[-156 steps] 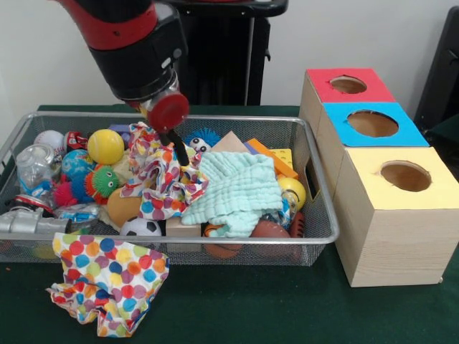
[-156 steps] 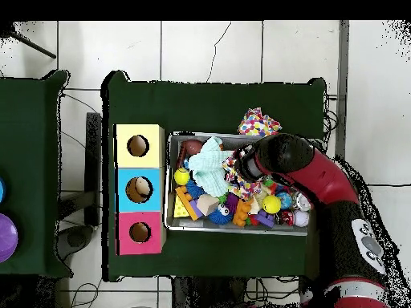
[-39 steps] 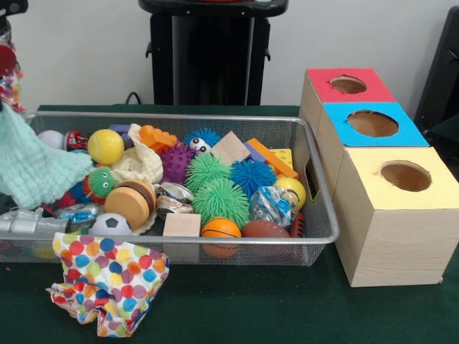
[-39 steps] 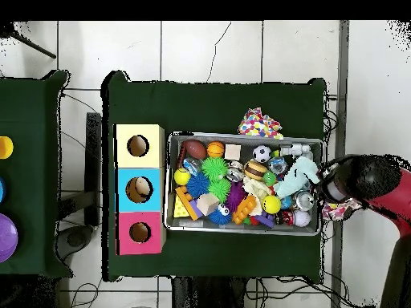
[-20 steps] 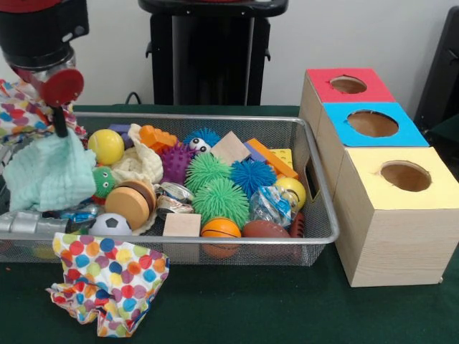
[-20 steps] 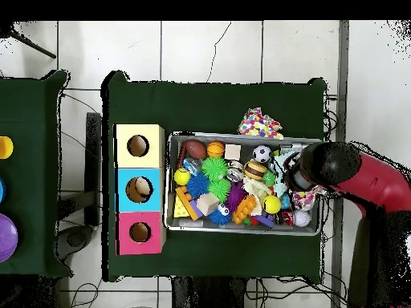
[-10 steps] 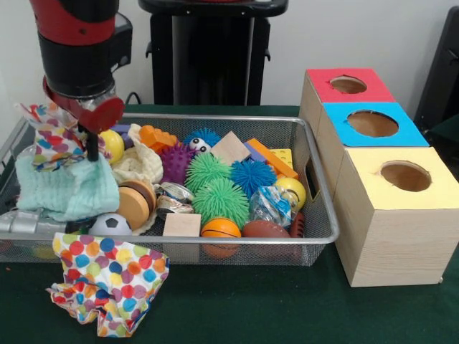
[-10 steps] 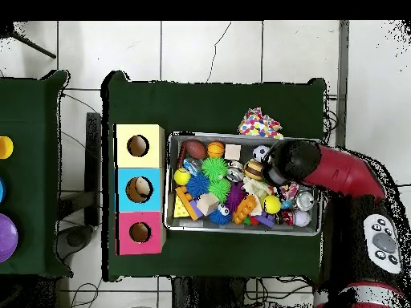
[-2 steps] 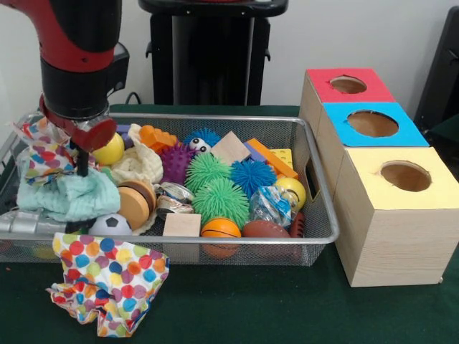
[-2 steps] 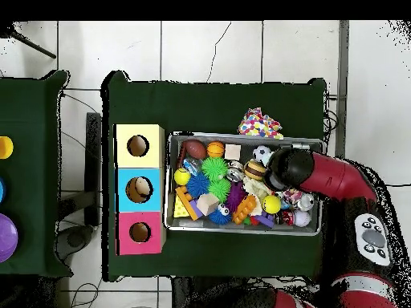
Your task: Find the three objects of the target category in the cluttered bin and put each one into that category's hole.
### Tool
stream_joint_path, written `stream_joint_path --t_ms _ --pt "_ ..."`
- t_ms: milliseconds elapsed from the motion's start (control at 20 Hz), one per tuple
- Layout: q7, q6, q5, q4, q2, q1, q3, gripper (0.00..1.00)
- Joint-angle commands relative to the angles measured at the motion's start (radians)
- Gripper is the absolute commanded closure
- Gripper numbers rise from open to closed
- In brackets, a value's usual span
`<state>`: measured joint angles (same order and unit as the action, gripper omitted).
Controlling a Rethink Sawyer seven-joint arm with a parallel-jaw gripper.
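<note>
Over the wire bin's (image 9: 315,215) left end in the front view, the gripper (image 9: 80,166) dips into a mint cloth (image 9: 68,195) beside a polka-dot cloth (image 9: 43,154); whether it grips, I cannot tell. Overhead, the arm (image 10: 321,175) hides both cloths, and balls such as the green spiky ball (image 10: 213,168) lie bare.
</note>
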<state>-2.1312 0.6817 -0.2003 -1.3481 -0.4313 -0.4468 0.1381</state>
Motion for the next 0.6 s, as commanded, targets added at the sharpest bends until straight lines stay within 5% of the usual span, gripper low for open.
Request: stream_joint_path --t_ms 50,300,600 --pt "-0.206 -0.075 -0.007 -0.064 0.058 0.014 0.063 0.0" --pt "-0.219 -0.066 0.038 -0.092 0.046 0.017 0.07 0.0" --pt "-0.175 0.138 0.131 -0.087 -0.037 0.02 0.055 0.0"
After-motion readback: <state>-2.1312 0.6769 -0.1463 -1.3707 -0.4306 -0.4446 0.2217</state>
